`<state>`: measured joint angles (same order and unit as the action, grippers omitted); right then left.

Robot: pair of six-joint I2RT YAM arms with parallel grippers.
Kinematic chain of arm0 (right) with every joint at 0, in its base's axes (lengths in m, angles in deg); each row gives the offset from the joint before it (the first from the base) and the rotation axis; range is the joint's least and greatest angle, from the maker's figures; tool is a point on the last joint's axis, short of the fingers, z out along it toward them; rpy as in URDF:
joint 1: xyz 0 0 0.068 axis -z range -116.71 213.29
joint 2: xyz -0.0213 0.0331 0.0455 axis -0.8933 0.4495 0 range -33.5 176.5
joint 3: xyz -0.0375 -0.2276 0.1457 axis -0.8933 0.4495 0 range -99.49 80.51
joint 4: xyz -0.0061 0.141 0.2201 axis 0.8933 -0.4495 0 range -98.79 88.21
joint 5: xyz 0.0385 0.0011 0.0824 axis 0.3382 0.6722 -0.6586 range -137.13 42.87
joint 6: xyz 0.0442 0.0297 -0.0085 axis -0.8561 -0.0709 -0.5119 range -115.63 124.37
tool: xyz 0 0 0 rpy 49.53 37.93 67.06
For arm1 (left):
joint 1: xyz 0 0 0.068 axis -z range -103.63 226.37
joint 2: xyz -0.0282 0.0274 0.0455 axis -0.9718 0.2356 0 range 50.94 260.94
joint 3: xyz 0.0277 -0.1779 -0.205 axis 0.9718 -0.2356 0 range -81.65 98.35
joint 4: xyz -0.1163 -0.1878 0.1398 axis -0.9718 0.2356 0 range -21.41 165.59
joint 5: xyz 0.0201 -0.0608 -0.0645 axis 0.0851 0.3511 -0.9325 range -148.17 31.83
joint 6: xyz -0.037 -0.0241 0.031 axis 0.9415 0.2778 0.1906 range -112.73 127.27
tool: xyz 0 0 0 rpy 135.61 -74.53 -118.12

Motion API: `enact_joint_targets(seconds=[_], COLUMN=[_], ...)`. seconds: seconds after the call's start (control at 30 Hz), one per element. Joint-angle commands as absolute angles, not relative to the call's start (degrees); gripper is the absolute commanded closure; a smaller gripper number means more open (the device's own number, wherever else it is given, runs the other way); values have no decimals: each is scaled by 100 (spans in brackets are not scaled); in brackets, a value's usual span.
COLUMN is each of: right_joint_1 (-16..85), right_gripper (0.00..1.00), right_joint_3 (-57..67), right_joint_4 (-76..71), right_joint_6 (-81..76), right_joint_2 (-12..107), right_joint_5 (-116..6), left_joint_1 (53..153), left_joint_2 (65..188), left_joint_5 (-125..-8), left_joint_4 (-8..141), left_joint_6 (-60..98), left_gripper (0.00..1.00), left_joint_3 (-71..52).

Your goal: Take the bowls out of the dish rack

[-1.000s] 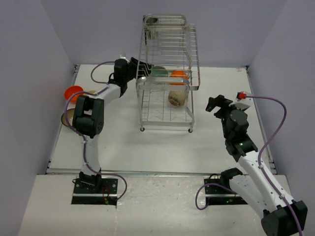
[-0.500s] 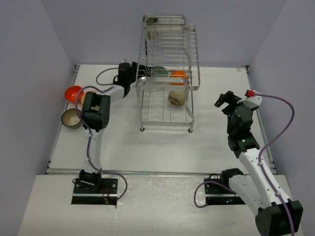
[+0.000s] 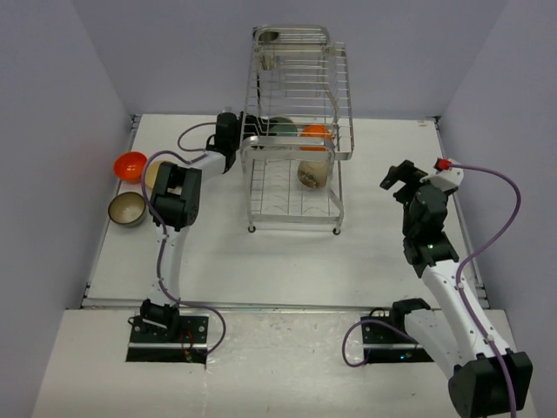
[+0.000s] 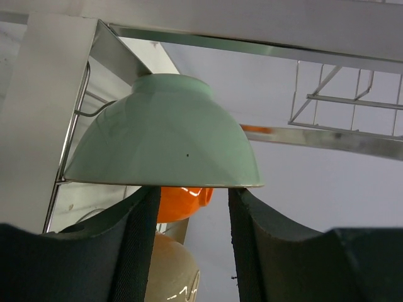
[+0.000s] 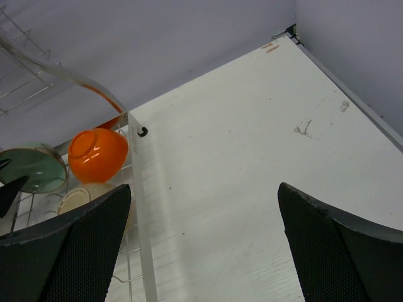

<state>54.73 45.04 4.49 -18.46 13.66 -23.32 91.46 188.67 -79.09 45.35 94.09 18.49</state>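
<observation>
The silver wire dish rack (image 3: 296, 96) stands at the table's middle back. On its lower tier sit a mint green bowl (image 3: 280, 126) and an orange bowl (image 3: 315, 133); a cream bowl (image 3: 313, 172) lies there too. My left gripper (image 3: 250, 126) is at the rack's left side, open. In the left wrist view its fingertips (image 4: 143, 204) sit right at the mint bowl's (image 4: 164, 132) rim, with nothing between them. My right gripper (image 3: 396, 178) hangs wide open to the right of the rack. The right wrist view shows the orange bowl (image 5: 97, 154) and mint bowl (image 5: 31, 168).
On the table's left side lie an orange bowl (image 3: 130, 165) and a brown-olive bowl (image 3: 127, 209). A pale round thing (image 3: 153, 174) is partly hidden behind the left arm. The rack's post (image 5: 141, 207) stands left of my right gripper (image 5: 201, 214).
My left gripper has pushed further right, up to the mint bowl in the rack. The right arm swung right a second ago, then held still.
</observation>
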Motion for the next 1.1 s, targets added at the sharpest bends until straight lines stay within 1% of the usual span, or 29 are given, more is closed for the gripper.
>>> enact_joint_targets(seconds=[0.0, 0.27, 0.4, 0.53, 0.6, 0.77, 0.97, 1.07], right_joint_1=[5485, 5485, 5494, 5485, 5485, 5485, 5485, 5494], right_gripper=[1, 1, 1, 1, 1, 1, 1, 1], right_joint_3=[4377, 4473, 4491, 4482, 4508, 4544, 4553, 4623], right_joint_4=[629, 550, 506, 462, 445, 436, 427, 453], right_joint_6=[-1813, -1919, -1936, -1936, -1936, -1945, -1840, -1735], right_joint_2=[1361, 1204, 1107, 1054, 1010, 948, 869, 764], right_joint_5=[-2366, -2445, -2463, -2489, -2489, -2507, -2498, -2454], left_joint_1=[9131, 9202, 9272, 9368, 9395, 9439, 9518, 9553], left_joint_2=[18726, 18058, 17926, 17812, 17750, 17741, 17952, 18074], left_joint_5=[-7864, -7847, -7856, -7847, -7794, -7540, -7030, -6785], left_joint_4=[3977, 3519, 3484, 3283, 3221, 3272, 3921, 3994], left_joint_6=[9630, 9656, 9656, 9639, 9665, 9674, 9578, 9568], left_gripper=[52, 51, 50, 44, 43, 43, 43, 43], left_joint_3=[1837, 880, 756, 659, 580, 702, 1282, 1502])
